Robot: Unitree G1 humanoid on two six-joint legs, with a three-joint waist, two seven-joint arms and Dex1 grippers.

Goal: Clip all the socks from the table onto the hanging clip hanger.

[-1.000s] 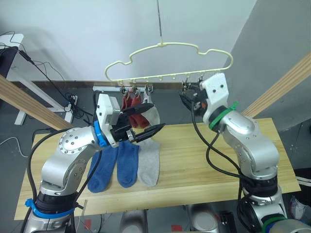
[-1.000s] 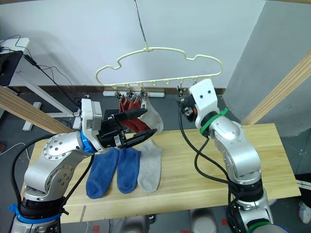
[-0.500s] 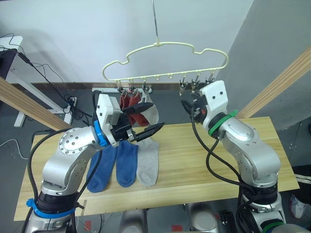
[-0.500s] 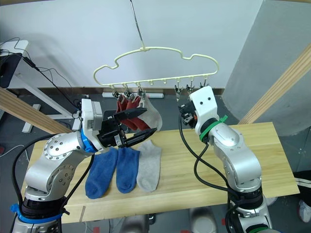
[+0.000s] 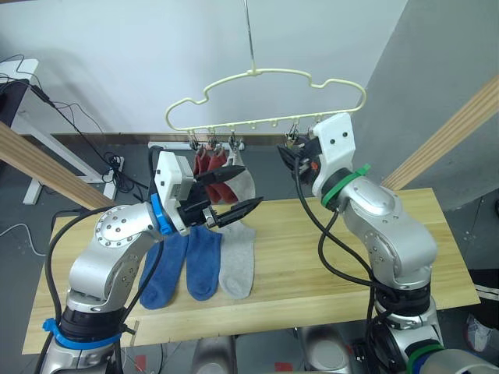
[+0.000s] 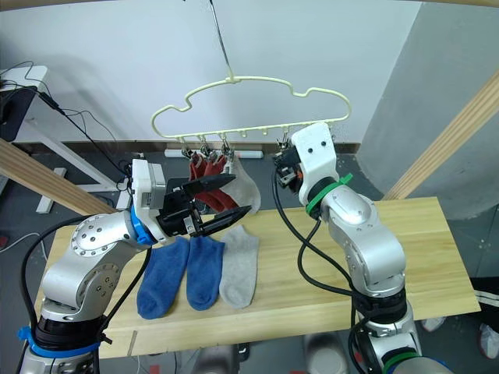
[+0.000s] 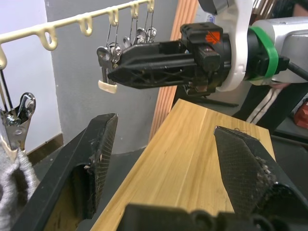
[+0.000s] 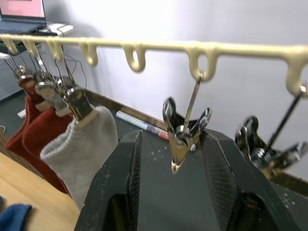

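Note:
The pale yellow clip hanger (image 5: 281,72) hangs above the table (image 5: 327,257). Two rust red socks (image 5: 204,162) and a light grey sock (image 5: 243,183) hang from its left clips. Two blue socks (image 5: 183,265) and a light grey sock (image 5: 238,261) lie flat on the table's left half. My left gripper (image 5: 251,185) is open and empty, hovering in front of the hanging socks. My right gripper (image 8: 172,137) is open and raised under the hanger's bar. A free metal clip (image 8: 185,130) dangles between its fingers, and I cannot tell whether they touch it.
More free metal clips (image 8: 269,149) hang to the right on the hanger's bar. Thick wooden beams slant at the left (image 5: 39,167) and at the right (image 5: 444,136). Cables and a white frame lie on the floor behind the table.
My right gripper has moved up and to the left, so a free clip now hangs between its fingers. The left arm and the socks have stayed put.

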